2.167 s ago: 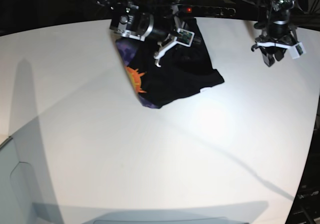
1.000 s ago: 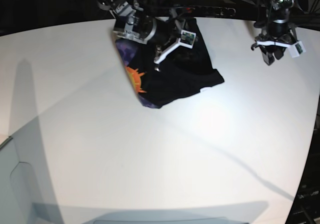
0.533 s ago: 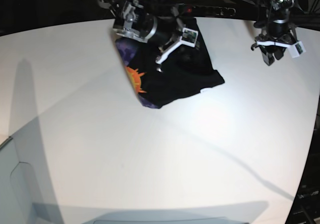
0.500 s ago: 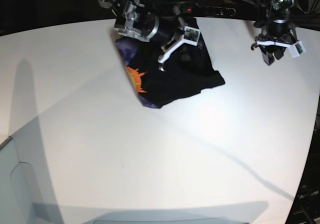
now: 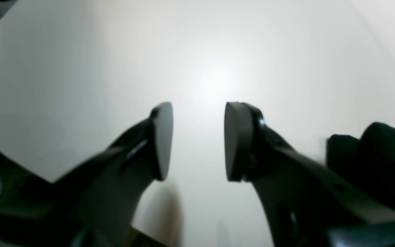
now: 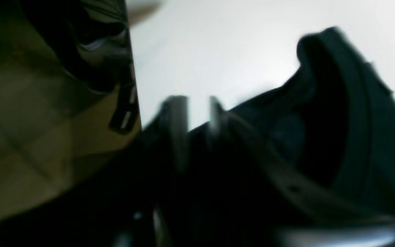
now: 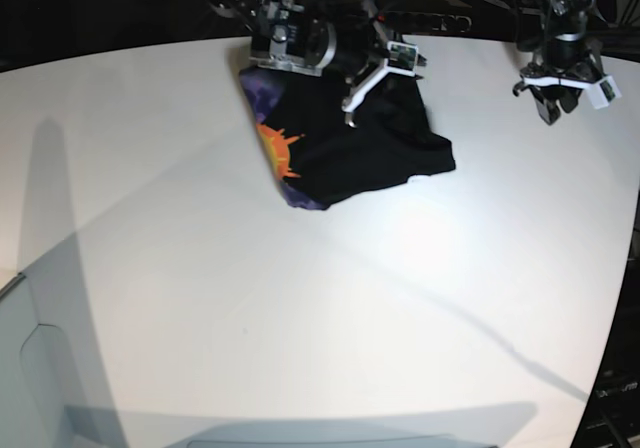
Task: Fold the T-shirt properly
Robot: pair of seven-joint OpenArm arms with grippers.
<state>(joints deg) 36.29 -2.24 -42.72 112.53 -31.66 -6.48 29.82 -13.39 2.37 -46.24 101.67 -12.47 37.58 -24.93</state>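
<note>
We see a white tabletop (image 7: 330, 298) under bright light, with a dark band of equipment behind its far edge and long soft shadows crossing it. The T-shirt (image 7: 350, 153) lies bunched in a rough folded heap near the far edge, a little left of centre in the base view. Most of it shows black; along its left edge an orange sunburst and purple cloth are turned up.

The right tool (image 7: 370, 78) sits at the far side of the shirt, its dark fingers held well above the table. In the right wrist view the picture is smeared with motion: two dark fingers (image 6: 178, 120) stand close together with a narrow gap, black cloth (image 6: 321, 113) bulking right beside them. We cannot tell whether they pinch the shirt.

The left tool (image 7: 558, 93) hangs above bare tabletop at the far right, well apart from the shirt. In the left wrist view its two flat pads (image 5: 163, 140) stand apart with nothing but white tabletop between them, so it is spread and holding nothing.
</note>
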